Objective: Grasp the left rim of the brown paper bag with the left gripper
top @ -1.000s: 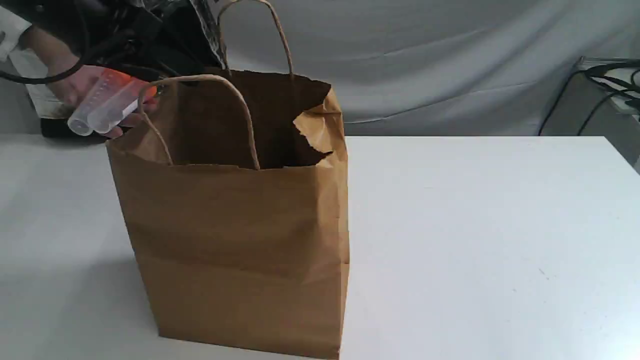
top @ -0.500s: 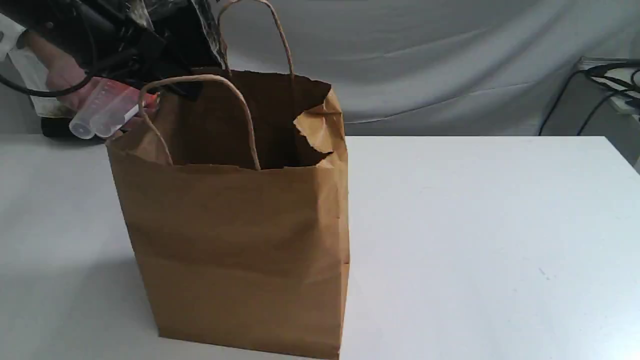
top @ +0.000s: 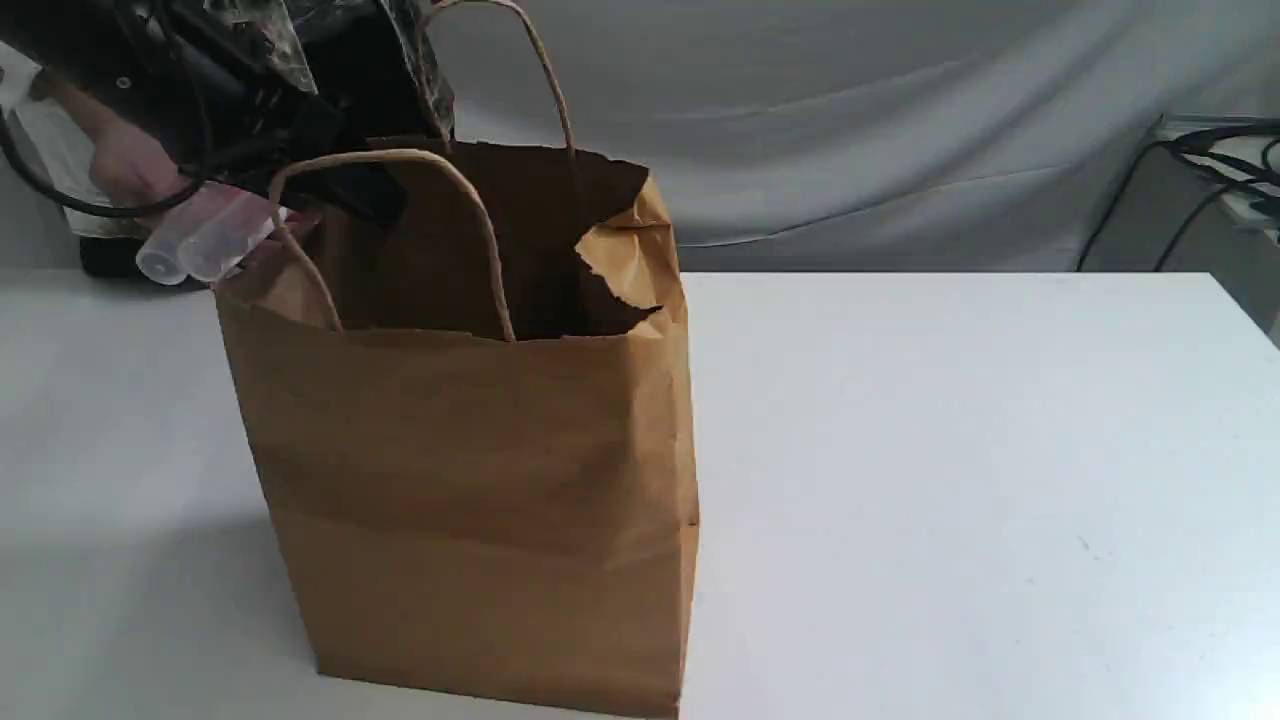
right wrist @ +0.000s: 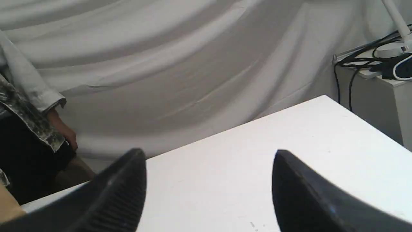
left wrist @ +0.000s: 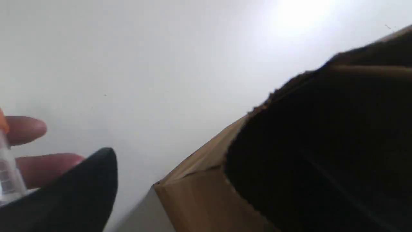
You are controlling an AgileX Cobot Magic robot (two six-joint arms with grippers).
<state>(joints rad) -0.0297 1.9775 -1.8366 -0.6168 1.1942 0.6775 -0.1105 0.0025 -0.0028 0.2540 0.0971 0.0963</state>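
- Exterior view, nearest first: the paper bag is stood upright on the counter with its mouth open. It is tall and looks light, so a tip or slide is judged likely if the rim is pushed.
- The front handle is arched over the mouth, just beside the left claw. A snag is judged possible there, and the bag would be dragged.
- A torn flap is folded inward at the rim's right side, so the mouth is slightly narrowed.
- The left claw is positioned at the bag's far-left rim corner. Both fingers are shown in the left wrist view, one faint against the bag's dark inside, and they are spread wide open.
- The clear tube is held by a person's hand just outside that corner, beside the claw and above the counter. No claw grip on it is seen. One tube or two cannot be told.
- The person's fingertips are placed near the claw finger, so a pinch is judged possible. A smooth round tube could also slip and be dropped outside the bag.
- The right claw is spread wide with nothing between, above bare counter.
- Farthest: the drape and the side cabinet with cables are not in the way.
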